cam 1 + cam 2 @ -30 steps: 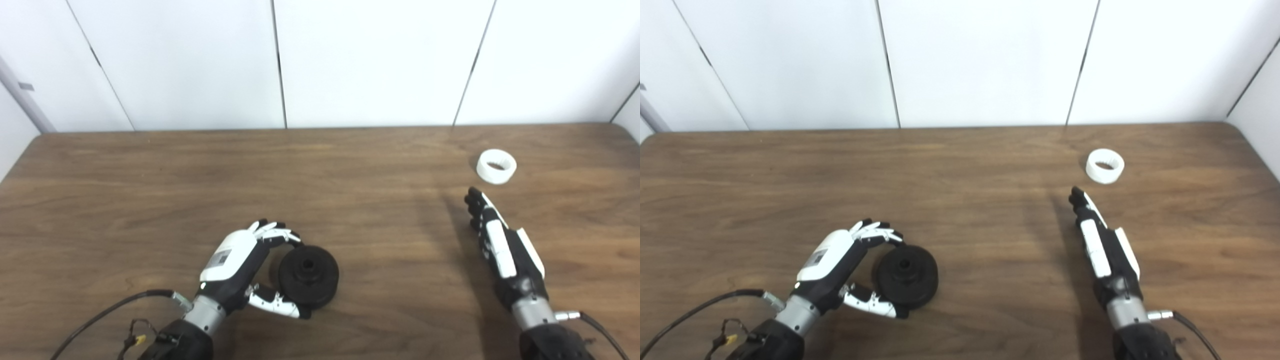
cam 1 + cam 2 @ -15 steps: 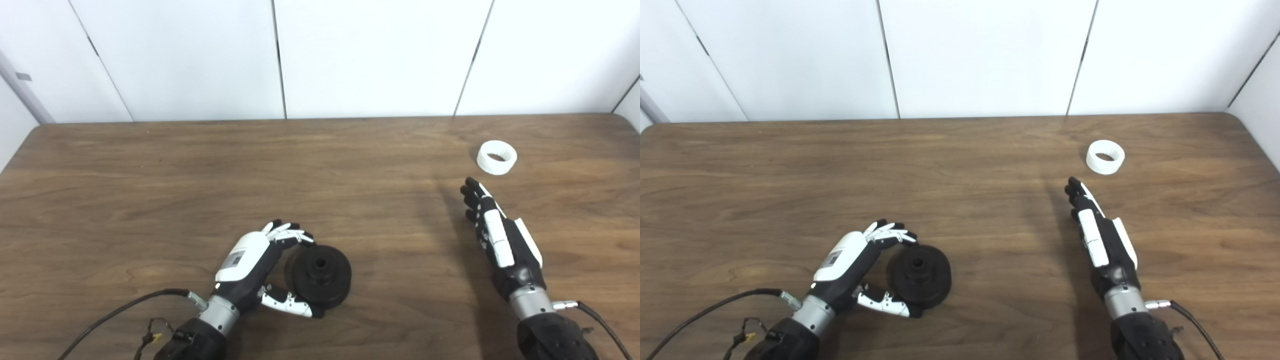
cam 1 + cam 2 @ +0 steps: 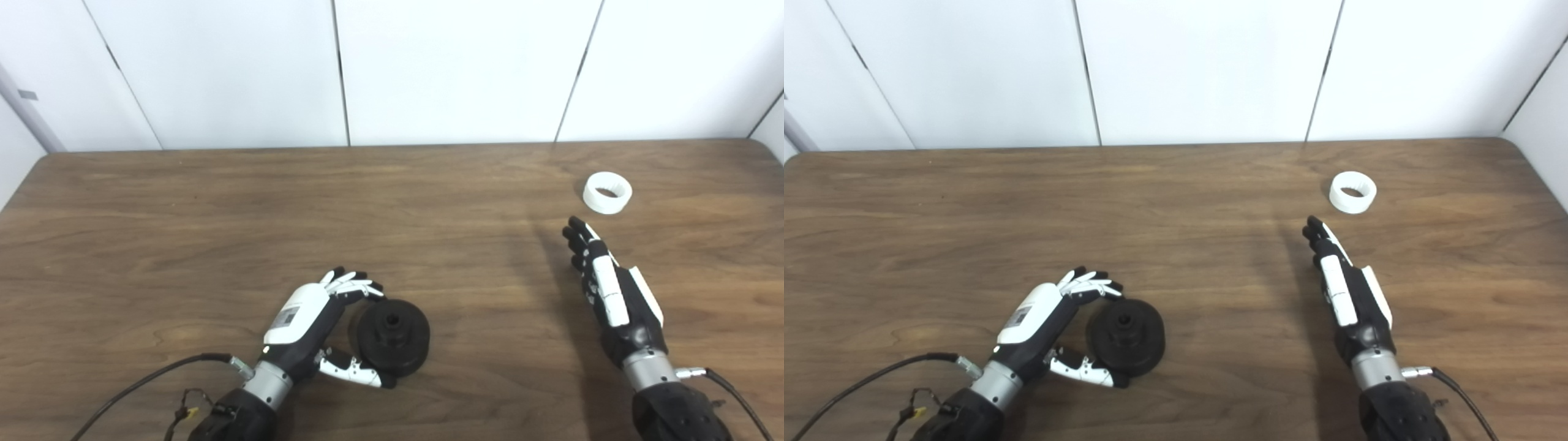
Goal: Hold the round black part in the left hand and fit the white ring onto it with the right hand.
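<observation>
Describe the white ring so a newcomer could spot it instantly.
Look to the far right part of the wooden table, near the back wall. The white ring lies there alone, just beyond the fingertips of the open right hand; it is the only white loose part.

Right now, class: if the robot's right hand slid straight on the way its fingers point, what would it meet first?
Probably nothing: the right hand points just left of the white plastic ring, over bare wooden table; depth is unclear.
</observation>
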Tool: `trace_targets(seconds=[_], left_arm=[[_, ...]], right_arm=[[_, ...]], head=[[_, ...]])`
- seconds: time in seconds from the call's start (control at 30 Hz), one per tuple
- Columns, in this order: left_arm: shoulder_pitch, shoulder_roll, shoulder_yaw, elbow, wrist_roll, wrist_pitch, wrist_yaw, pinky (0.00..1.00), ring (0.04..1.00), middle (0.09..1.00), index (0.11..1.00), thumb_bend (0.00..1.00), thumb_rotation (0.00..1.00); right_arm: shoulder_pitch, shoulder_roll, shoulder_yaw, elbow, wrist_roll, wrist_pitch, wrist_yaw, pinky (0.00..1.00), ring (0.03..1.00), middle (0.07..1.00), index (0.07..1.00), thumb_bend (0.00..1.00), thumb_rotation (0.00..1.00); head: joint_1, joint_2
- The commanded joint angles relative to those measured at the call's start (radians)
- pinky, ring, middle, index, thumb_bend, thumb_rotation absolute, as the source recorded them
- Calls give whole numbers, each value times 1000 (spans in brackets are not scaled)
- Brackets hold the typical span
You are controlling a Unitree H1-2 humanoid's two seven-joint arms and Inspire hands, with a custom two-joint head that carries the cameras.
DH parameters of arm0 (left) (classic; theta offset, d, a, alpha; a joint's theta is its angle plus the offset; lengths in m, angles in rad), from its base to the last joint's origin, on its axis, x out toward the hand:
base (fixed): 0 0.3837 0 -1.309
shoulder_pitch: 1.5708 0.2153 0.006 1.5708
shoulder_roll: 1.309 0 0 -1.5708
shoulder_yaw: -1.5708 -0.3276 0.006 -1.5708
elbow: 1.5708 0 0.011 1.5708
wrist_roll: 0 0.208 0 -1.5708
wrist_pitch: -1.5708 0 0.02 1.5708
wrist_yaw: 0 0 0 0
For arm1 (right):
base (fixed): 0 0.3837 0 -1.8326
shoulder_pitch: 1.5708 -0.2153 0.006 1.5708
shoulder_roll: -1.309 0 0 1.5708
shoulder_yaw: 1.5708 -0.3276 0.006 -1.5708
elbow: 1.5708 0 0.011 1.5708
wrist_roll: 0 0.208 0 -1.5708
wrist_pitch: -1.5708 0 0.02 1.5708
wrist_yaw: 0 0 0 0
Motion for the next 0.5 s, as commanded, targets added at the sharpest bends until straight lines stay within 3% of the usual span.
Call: trace_targets(seconds=[0.0,0.2,0.37,0.47], left_arm=[[7,17,2,27,8,37,-32,1000,921,823,483,522,62],[9,36,14,46,-10,13,-26,1000,912,818,482,523,59],[11,50,19,49,-28,18,-35,1000,919,824,483,523,56],[11,59,21,71,-27,-23,-9,1000,904,814,483,523,55]], right_arm=[[-42,28,-21,-77,28,-14,-15,982,984,958,948,607,921],[-88,-9,-55,-204,29,89,-39,988,988,953,935,586,825],[-135,-30,-106,-248,33,160,-50,945,959,942,917,641,690],[-160,-44,-132,-260,22,180,-53,914,938,927,906,691,584]], head=[[-38,-8],[-130,-27],[-214,-59],[-250,-79]])
